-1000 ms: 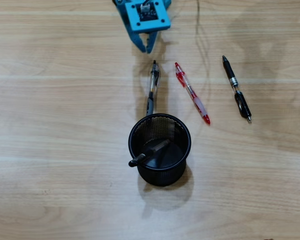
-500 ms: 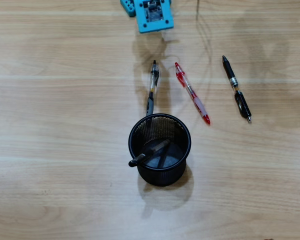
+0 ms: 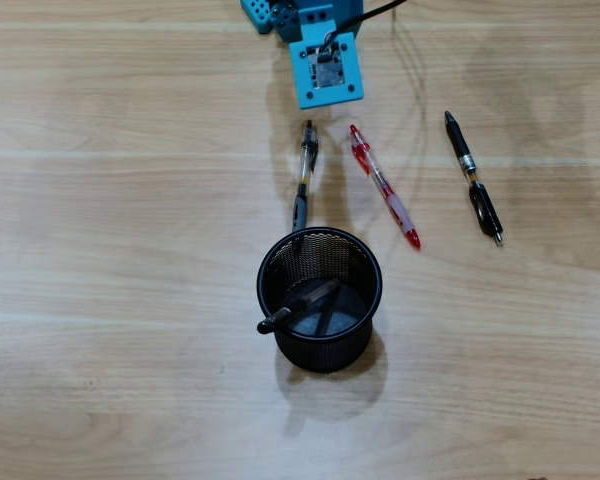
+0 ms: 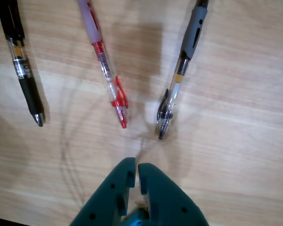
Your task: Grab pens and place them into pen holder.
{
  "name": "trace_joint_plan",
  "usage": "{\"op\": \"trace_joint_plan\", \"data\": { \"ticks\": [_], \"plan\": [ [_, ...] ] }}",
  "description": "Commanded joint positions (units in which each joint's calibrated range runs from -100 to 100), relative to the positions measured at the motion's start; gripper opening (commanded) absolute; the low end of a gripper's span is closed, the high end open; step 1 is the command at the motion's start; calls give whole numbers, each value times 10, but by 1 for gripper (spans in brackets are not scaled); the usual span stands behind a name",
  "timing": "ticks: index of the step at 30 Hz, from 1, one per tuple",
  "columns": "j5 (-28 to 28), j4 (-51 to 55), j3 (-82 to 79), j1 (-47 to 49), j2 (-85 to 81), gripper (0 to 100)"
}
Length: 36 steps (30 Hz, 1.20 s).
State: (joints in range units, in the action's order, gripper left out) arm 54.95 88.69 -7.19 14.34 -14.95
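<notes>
Three pens lie on the wooden table. In the overhead view a clear pen with a grey grip (image 3: 303, 175) lies just above the black mesh pen holder (image 3: 320, 352), a red pen (image 3: 384, 186) to its right, a black pen (image 3: 472, 177) further right. The holder has a dark pen (image 3: 300, 306) inside. The wrist view shows the black pen (image 4: 21, 63) on the left, the red pen (image 4: 105, 66) in the middle, the grey-grip pen (image 4: 179, 77) on the right. My gripper (image 4: 137, 165) is shut and empty, hovering short of the pens' tips. The arm (image 3: 325, 65) sits at the top.
The blue arm base (image 3: 280, 12) stands at the table's top edge with a black cable (image 3: 380, 10) leading off right. Bare wood surrounds the holder on the left, right and front.
</notes>
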Motion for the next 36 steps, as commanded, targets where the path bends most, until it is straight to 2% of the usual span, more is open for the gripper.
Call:
{"op": "trace_joint_plan", "data": {
  "ticks": [1, 4, 9, 31, 36],
  "plan": [
    [3, -48, 13, -5, 3, 3],
    [16, -94, 13, -9, 3, 2],
    [56, -96, 13, -10, 12, 2],
    [52, -98, 7, -61, 88, 3],
    [55, -102, 7, -57, 88, 15]
  ]
}}
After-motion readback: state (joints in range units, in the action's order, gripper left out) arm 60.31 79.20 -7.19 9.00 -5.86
